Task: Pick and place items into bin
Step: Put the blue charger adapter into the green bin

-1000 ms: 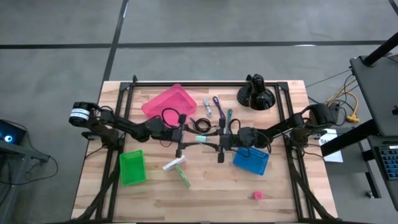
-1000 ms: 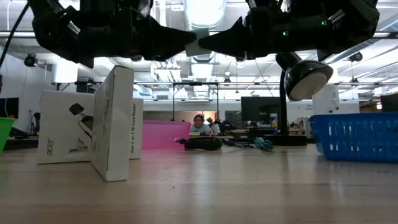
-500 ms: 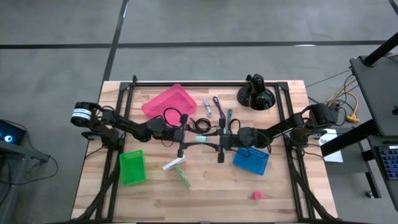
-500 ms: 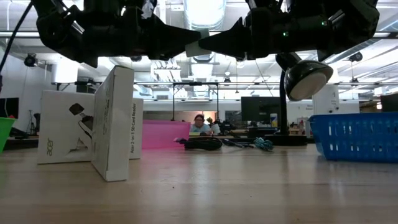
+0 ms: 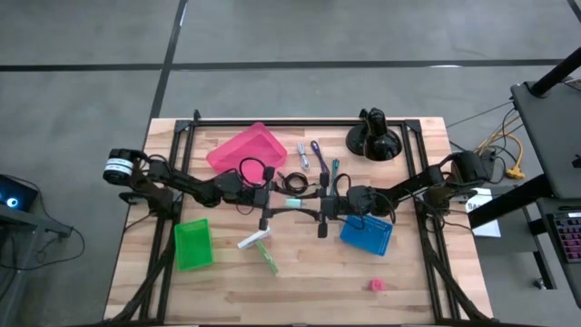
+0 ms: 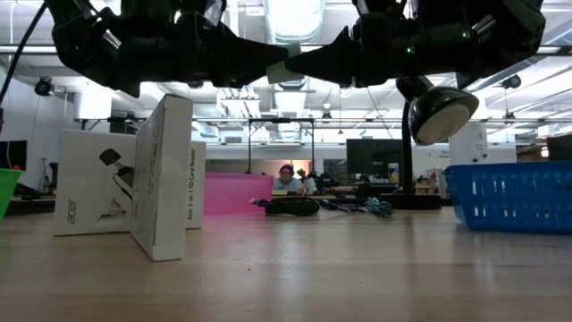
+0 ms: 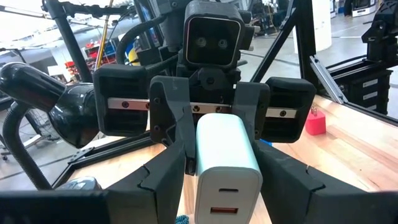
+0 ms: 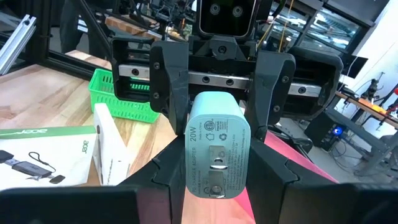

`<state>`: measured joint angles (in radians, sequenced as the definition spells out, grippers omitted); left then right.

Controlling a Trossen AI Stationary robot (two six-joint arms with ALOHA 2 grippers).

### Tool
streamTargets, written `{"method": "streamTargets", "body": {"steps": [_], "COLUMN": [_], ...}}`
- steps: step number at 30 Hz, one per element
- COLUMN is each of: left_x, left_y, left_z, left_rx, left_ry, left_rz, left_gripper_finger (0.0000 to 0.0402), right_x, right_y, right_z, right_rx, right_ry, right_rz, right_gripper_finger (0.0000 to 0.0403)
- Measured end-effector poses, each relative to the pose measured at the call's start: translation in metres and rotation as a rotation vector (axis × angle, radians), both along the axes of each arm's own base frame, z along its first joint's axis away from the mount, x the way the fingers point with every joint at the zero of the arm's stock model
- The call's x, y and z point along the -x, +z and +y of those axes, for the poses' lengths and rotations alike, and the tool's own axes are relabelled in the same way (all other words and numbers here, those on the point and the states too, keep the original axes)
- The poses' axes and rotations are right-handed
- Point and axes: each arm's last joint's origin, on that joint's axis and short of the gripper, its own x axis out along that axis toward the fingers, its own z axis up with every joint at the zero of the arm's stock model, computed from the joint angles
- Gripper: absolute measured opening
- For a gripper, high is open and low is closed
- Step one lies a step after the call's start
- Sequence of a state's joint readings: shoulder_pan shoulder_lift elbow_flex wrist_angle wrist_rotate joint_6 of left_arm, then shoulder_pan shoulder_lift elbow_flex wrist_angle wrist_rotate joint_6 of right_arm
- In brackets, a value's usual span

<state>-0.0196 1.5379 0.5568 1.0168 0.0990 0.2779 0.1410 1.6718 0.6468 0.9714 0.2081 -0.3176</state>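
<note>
A pale teal wall charger [image 5: 292, 203] hangs level above the table's middle between my two grippers, which face each other. My left gripper [image 5: 282, 203] comes from the table's left and is part open around the charger's USB-port end [image 7: 225, 208]. My right gripper [image 5: 304, 205] comes from the right and is shut on its plug end [image 8: 216, 168]. In the low view the charger [image 6: 284, 70] is high above the wood. A black coiled cable [image 5: 292, 183] and thin sticks [image 5: 316, 154] lie on the table beyond it. My left gripper's fingers stand on either side of the charger near the USB-port end [image 7: 203, 182] but do not pinch it yet. The fingers lie level, coming from the table's left. The charger is lifted clear and lies level. My right gripper pinches the charger's two sides near the plug end [image 8: 194, 177] between its fingers [image 8: 163, 180]. The fingers lie level, coming from the table's right, tip to tip with the left gripper's fingers [image 8: 169, 81].
A pink bin [image 5: 247, 148] stands far left, a green bin [image 5: 192, 243] near left, a blue bin [image 5: 367, 233] right of centre. White boxes [image 6: 165, 174] stand near the middle. A black domed mount [image 5: 374, 138] is at the far right, a small red block [image 5: 377, 285] near right.
</note>
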Motion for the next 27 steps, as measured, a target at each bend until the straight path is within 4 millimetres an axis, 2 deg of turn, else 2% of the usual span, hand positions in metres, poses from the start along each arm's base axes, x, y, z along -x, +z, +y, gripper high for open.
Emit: {"method": "streamTargets", "body": {"steps": [18, 21, 25, 27], "left_x": [0.0001, 0.0001, 0.0002, 0.0002], "left_y": [-0.0002, -0.0002, -0.0004, -0.0004], "left_z": [0.0002, 0.0002, 0.0002, 0.0002], "left_rx": [0.000, -0.001, -0.034, -0.045], "left_ry": [0.002, 0.002, 0.004, 0.005], "left_rz": [0.004, 0.004, 0.002, 0.001], "left_gripper_finger": [0.0168, 0.0150, 0.0103, 0.0100], "right_x": [0.0000, 0.0000, 0.0002, 0.0002], "right_y": [0.0000, 0.0000, -0.0003, -0.0003], "right_z": [0.0000, 0.0000, 0.0000, 0.0000], "right_rx": [0.000, 0.000, -0.004, -0.004], "right_ry": [0.000, 0.000, -0.004, -0.004], "right_rz": [0.000, 0.000, 0.001, 0.001], "right_gripper_finger": [0.0112, 0.0112, 0.0113, 0.0115]}}
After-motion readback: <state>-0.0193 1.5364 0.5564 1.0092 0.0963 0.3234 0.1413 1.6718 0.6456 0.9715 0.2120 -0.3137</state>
